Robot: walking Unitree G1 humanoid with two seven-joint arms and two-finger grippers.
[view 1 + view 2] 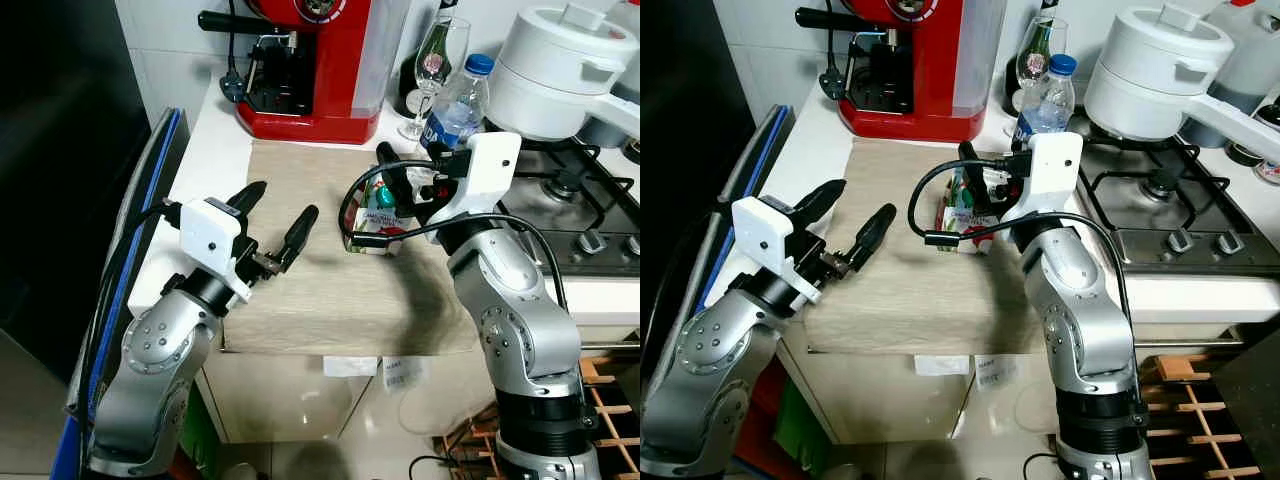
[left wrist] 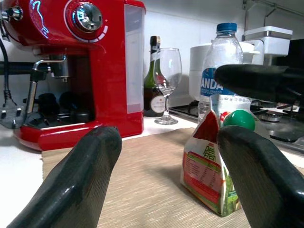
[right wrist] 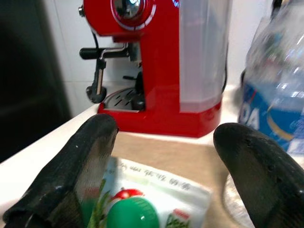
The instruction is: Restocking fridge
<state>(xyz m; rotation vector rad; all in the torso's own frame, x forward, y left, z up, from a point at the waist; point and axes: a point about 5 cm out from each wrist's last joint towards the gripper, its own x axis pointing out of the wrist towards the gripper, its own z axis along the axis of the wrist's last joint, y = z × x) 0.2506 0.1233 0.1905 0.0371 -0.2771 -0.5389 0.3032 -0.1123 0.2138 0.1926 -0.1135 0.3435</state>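
Observation:
A small juice carton [image 1: 378,222] with a green cap [image 3: 132,214] stands upright on a beige mat [image 1: 330,270] on the counter. My right gripper [image 1: 402,178] hovers at the carton's top, open, one finger [image 3: 90,156] on each side of the cap and not closed on it. My left gripper [image 1: 284,200] is open too, low over the mat a short way left of the carton and pointing at it [image 2: 213,166]. Nothing sits between its fingers [image 2: 85,180].
A red coffee machine [image 1: 310,60] stands behind the mat. A wine glass [image 1: 435,65], a water bottle [image 1: 458,105] and a dark bottle [image 2: 153,80] stand right behind the carton. A gas hob [image 1: 590,215] with a white pot [image 1: 560,70] lies to the right. A dark tall surface [image 1: 60,150] is at left.

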